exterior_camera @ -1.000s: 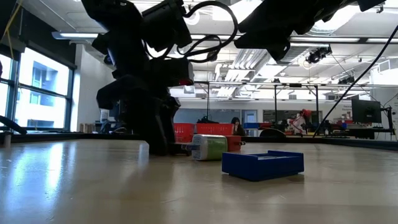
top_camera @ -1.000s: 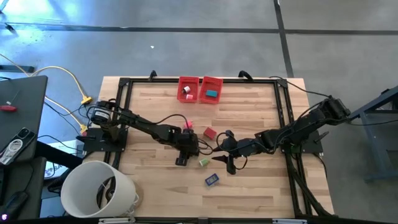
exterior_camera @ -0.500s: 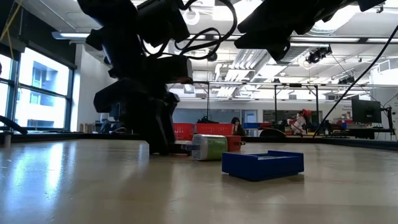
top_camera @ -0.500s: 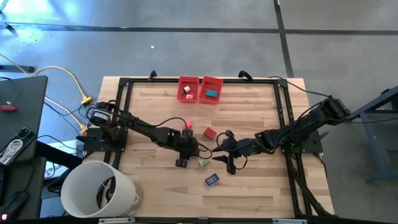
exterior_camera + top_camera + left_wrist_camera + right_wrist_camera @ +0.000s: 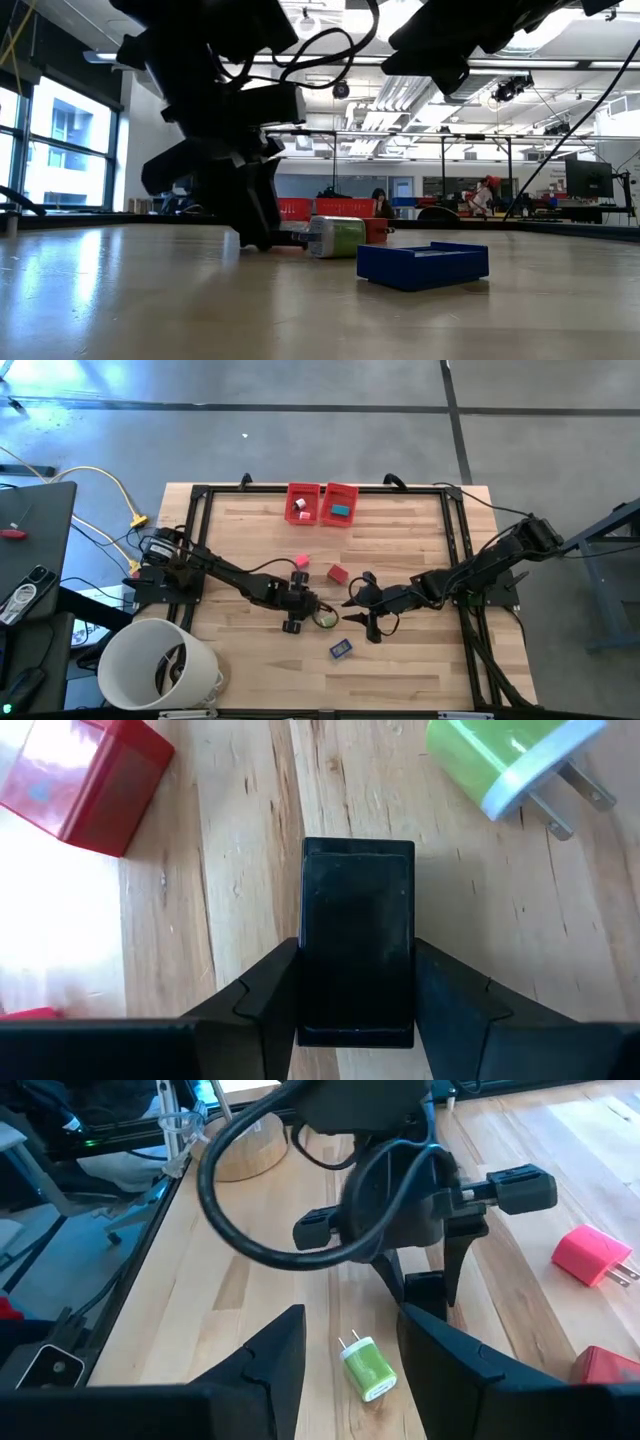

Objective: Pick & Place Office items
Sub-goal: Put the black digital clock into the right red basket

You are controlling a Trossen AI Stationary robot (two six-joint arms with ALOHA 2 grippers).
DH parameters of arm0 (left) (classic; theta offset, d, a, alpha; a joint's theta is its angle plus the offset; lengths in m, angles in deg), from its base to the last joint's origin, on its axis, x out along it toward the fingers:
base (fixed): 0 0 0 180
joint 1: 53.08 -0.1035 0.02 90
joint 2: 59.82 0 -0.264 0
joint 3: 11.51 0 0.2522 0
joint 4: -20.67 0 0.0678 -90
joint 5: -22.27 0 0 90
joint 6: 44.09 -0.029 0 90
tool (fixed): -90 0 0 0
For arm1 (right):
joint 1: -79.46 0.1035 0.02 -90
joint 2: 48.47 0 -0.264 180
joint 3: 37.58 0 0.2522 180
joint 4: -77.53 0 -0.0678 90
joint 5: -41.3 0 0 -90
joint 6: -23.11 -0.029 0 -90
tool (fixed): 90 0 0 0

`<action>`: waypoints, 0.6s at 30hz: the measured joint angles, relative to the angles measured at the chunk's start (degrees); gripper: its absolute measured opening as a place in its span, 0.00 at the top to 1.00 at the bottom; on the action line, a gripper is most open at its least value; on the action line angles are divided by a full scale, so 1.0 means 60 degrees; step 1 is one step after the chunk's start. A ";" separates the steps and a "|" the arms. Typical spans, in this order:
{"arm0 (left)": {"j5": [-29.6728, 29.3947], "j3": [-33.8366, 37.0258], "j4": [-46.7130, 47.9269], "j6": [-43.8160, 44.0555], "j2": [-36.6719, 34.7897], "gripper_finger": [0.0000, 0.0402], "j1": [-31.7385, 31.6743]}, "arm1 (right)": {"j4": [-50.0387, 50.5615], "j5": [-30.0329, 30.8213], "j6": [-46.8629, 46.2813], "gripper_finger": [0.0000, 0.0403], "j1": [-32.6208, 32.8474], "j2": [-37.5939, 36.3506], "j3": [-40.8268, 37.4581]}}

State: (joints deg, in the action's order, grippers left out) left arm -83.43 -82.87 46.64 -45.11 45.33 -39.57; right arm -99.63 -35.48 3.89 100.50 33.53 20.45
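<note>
My left gripper [image 5: 293,618] stands low at mid-table, shut on a black block [image 5: 357,920]. A green plug-like piece [image 5: 325,620] lies on its side just to its right, its prongs showing in the left wrist view [image 5: 510,760]. My right gripper [image 5: 368,622] is open and hovers right of the green piece, which lies on the table ahead of its fingers [image 5: 365,1365]. A dark blue piece [image 5: 340,649] lies nearer the near edge, a red piece [image 5: 337,573] and a pink piece [image 5: 302,562] farther back. My left gripper pinches the black block between its two fingers, one on each long side [image 5: 312,970]. The fingers come down from above at a slant [image 5: 425,1280]. The block stands upright, its lower end at the wood [image 5: 425,1312]; whether it is clear of the table I cannot tell.
Two red bins [image 5: 303,503] [image 5: 341,503] sit at the far edge, each with small pieces inside. A big white bucket [image 5: 160,665] stands off the table's near left corner. A black frame [image 5: 200,560] borders the table. Bare wood lies along the near edge.
My left arm has tipped at the wrist and its gripper has shifted slightly toward the near edge, closing on the black block. The pink piece now shows fully behind it.
</note>
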 joint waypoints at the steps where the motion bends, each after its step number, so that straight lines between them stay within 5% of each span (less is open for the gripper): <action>1: -0.0040 0.0001 0.0004 0.0078 -0.0072 0.62 0.0024 | 0.0000 0.0003 0.0000 0.64 0.0000 0.0000 0.0000; 7: -0.0283 0.0051 0.0144 0.0121 -0.0697 0.62 0.0152 | -0.0004 0.0010 0.0000 0.64 -0.0004 0.0000 0.0000; 18: -0.2136 0.0022 -0.0153 -0.0446 -0.1251 0.62 0.0863 | -0.0002 0.0015 0.0000 0.64 -0.0004 0.0000 0.0000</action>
State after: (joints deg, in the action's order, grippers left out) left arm -96.25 -82.74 45.72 -47.79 37.83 -34.39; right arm -99.65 -35.40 3.89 100.48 33.53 20.45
